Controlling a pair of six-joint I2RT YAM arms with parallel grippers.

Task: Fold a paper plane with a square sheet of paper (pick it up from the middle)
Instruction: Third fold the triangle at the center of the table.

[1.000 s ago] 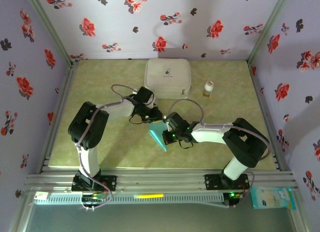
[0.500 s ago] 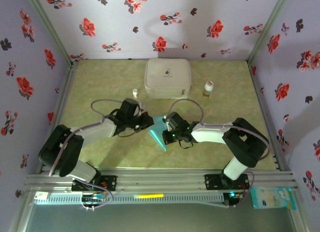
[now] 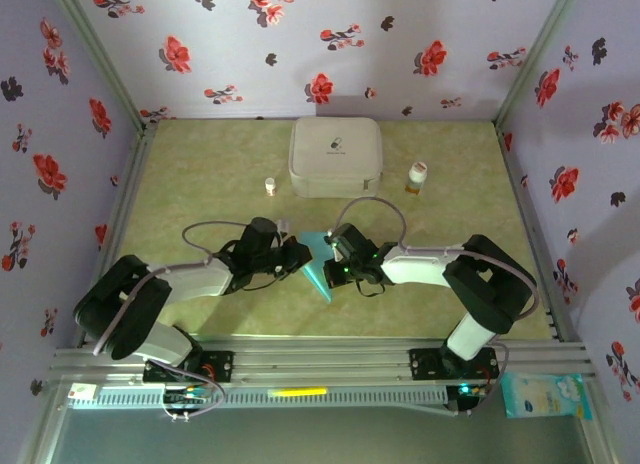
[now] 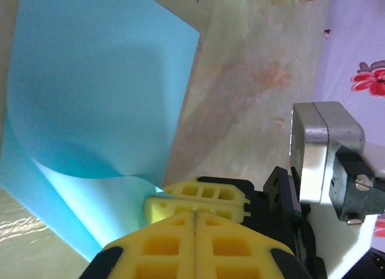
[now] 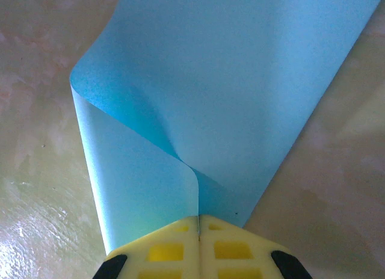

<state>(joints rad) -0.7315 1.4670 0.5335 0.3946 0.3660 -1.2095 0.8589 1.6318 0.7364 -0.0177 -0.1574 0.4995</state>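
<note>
Both pairs closed | my right fingers [image 5: 165, 252] pinch the curled-over paper [image 5: 228, 80] | my left fingers [image 4: 159, 246] pressed together beside it, hold unclear | mid-fold; next I'd flatten a crease.

Flowered lilac walls [image 3: 400, 44], mottled yellow-green tabletop [image 3: 200, 164].

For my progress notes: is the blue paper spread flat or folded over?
Folded over loosely: the paper bends back on itself in a rounded curl, with no sharp crease, and the right tool is shut on it.
</note>
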